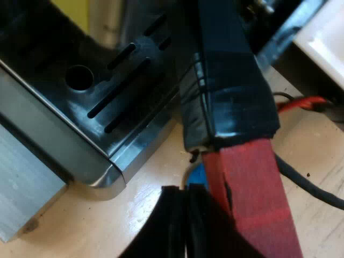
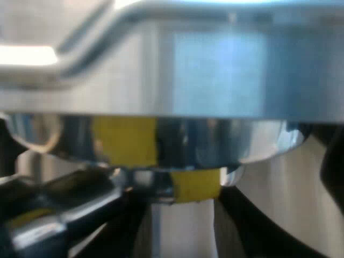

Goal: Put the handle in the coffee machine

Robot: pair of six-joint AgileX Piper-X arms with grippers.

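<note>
Pale wood tabletop [image 1: 156, 199] lies under the coffee machine [image 1: 43, 161], whose steel base sits on it with the black drip tray [image 1: 123, 91] on top; long slots and one round hole [image 1: 79, 77] show in the tray. Over the tray's corner, at the machine's front, runs the handle [image 1: 231, 80]. Its dark part stands above the tray's edge and its red end [image 1: 252, 204] reaches out over the bare wood. My left gripper [image 1: 185, 226] sits at that red end with its fingers pressed together, only a thin seam between them, and the red end lies against the outer side of one finger rather than between the two. A small blue patch [image 1: 197, 174] shows just past the fingertips; what it is I cannot tell. From the right wrist, a shiny metal ring [image 2: 177, 140] hangs under the machine's steel front with a yellow patch [image 2: 124, 141] on it. A smaller metal rim [image 2: 161, 180] sits just beneath, touching it, with a second yellow patch [image 2: 196, 184] — the two patches are not lined up. My right gripper [image 2: 183, 236] is close below that rim; whether it is spread or closed I cannot tell.
</note>
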